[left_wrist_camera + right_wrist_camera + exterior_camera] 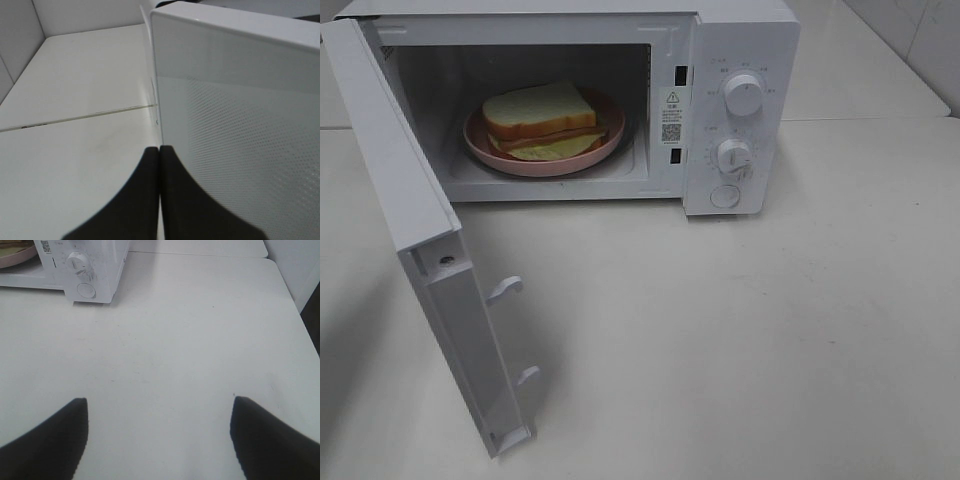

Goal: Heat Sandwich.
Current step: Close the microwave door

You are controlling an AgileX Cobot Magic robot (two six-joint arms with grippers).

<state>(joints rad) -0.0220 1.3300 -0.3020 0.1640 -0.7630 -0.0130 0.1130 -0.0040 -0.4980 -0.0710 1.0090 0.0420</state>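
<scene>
**Inside the microwave: sandwich on its plate, door wide open**

Toward the upper left of the high view, the sandwich [542, 118] lies inside the open microwave [740, 40], on a round pink plate [480, 148]. It is two thick white bread slices with tan crust. Between them I see a pinkish-brown layer, and something pale yellow-green comes out at the lower edge.

The door [410, 200] is swung out and runs from the upper left down toward the lower middle of that frame. It carries two white latch hooks [505, 288] on its inner side. Right of the cavity stand two knobs [744, 93], one above the other, and a round button [725, 197] below them. All of this stands on a pale table [770, 350].

My left gripper [159, 149] has its fingers pressed together with nothing between them. The outer face of the door is just beside them; whether they touch it I cannot tell. So the door stands between this gripper and the sandwich. My right gripper [159, 401] has its fingers wide apart over the table, holding nothing, well apart from the microwave.
</scene>
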